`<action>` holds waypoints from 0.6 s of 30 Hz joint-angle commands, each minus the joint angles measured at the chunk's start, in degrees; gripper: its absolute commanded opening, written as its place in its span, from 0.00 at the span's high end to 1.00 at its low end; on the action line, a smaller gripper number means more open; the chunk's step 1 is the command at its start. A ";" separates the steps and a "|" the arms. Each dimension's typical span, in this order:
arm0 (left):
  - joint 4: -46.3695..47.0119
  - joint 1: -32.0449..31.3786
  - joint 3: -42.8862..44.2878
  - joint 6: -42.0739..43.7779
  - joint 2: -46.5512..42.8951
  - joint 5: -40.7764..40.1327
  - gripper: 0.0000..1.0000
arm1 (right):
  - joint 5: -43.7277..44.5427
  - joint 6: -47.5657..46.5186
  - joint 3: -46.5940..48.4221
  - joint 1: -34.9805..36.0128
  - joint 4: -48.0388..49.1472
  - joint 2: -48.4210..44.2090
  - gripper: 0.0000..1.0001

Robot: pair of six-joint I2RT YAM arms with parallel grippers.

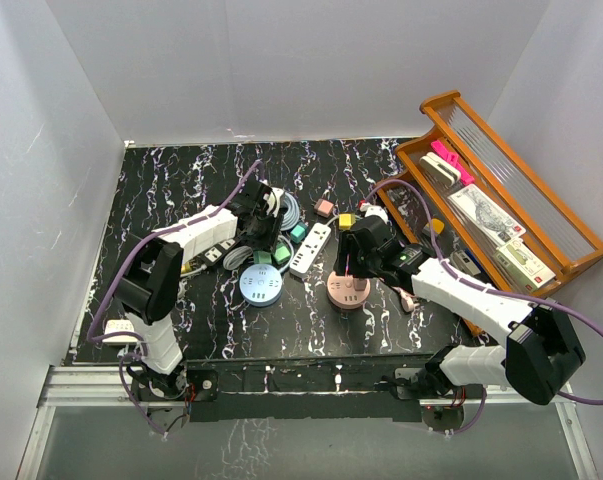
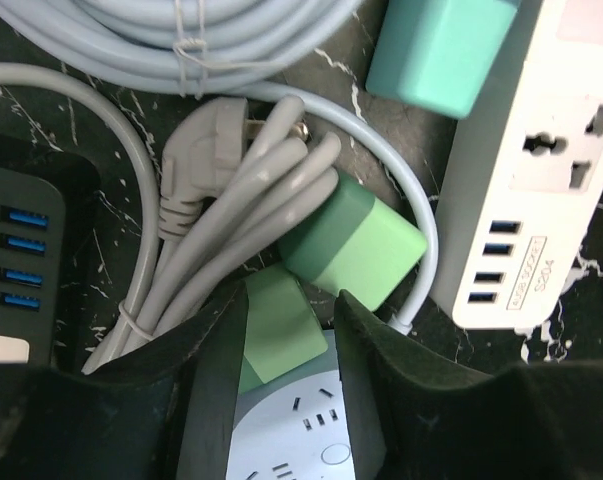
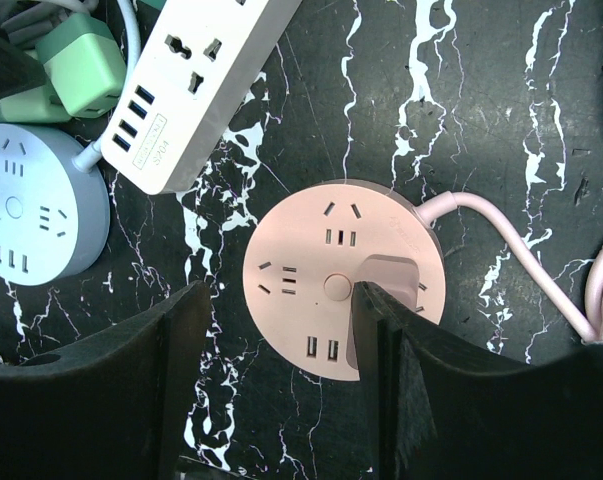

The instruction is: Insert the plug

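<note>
In the left wrist view a small light-green plug (image 2: 279,325) sits between the fingers of my left gripper (image 2: 291,300), which is part open just above the pale-blue round socket hub (image 2: 306,420). From the top camera, the left gripper (image 1: 264,235) is over the pile of cables, beside the blue hub (image 1: 261,285). My right gripper (image 3: 281,295) hangs open over the pink round socket hub (image 3: 306,265). A pink plug (image 3: 393,272) sits in that hub, partly hidden by the right finger. In the top view the right gripper (image 1: 353,268) is above the pink hub (image 1: 349,293).
A larger green adapter (image 2: 359,240), a teal adapter (image 2: 436,45), a grey plug with coiled cable (image 2: 196,165) and a black USB strip (image 2: 21,250) crowd round the left gripper. A white power strip (image 1: 311,250) lies between the hubs. A wooden rack (image 1: 501,190) stands at the right.
</note>
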 commanded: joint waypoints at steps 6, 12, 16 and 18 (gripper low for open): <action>-5.00 -0.14 -4.45 2.77 -4.60 6.47 0.56 | 0.60 -0.98 0.43 -0.25 2.24 -1.47 0.43; -6.87 -0.14 -5.56 3.04 -6.03 4.77 0.49 | -0.23 -0.91 0.60 -0.24 2.33 -0.89 0.43; -6.91 -0.14 -6.91 3.13 -7.49 6.13 0.45 | -0.44 -0.72 0.15 -0.25 2.30 -0.84 0.43; -6.75 -0.14 -7.79 3.36 -8.21 6.71 0.42 | -0.64 -0.62 0.04 -0.24 2.32 -0.84 0.43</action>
